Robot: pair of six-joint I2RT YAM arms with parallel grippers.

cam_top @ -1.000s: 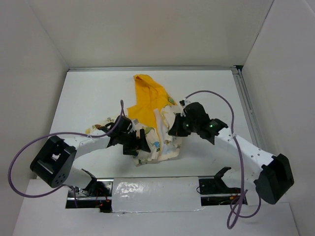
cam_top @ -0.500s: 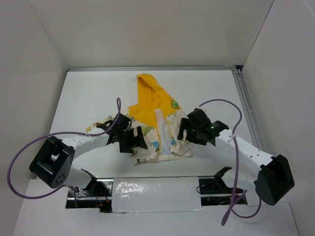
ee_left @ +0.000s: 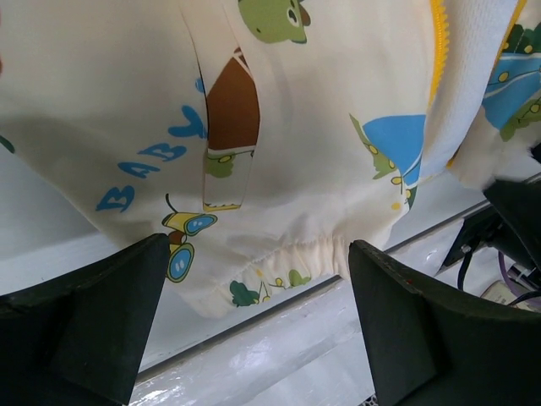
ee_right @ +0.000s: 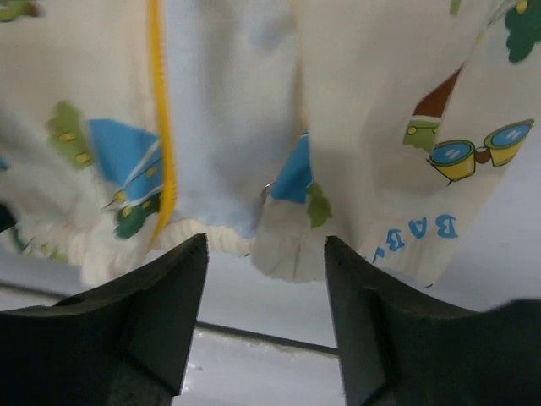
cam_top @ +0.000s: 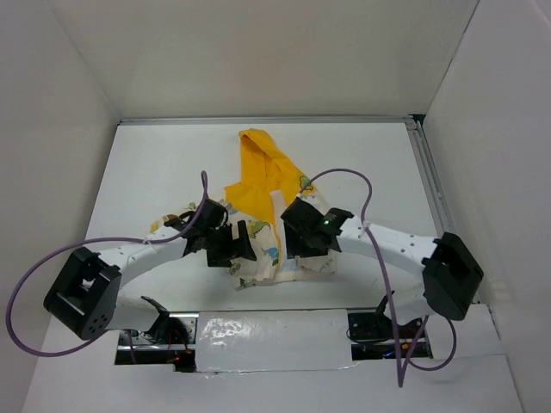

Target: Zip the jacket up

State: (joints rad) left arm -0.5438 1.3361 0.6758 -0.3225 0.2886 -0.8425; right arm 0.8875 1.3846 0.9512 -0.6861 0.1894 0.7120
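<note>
The jacket (cam_top: 274, 225) lies mid-table, cream with cartoon prints, its yellow hood (cam_top: 258, 163) pointing to the far side. My left gripper (cam_top: 237, 245) is open over the jacket's left front panel near the hem (ee_left: 279, 254), nothing between its fingers. My right gripper (cam_top: 300, 243) is open over the right panel beside the front opening. In the right wrist view the yellow zipper tape (ee_right: 161, 127) runs down to the hem and a small metal zipper piece (ee_right: 265, 191) shows at the bottom edge. The yellow tape also shows in the left wrist view (ee_left: 437, 51).
White walls close in the table on three sides. A metal rail (cam_top: 430, 181) runs along the right edge. A taped white strip (cam_top: 271, 331) crosses the near edge between the arm bases. Purple cables (cam_top: 344, 176) loop above both arms.
My right gripper has swung left from the jacket's right side to its lower front, near the opening. The jacket's lower part has flattened and spread. My left gripper has shifted only slightly.
</note>
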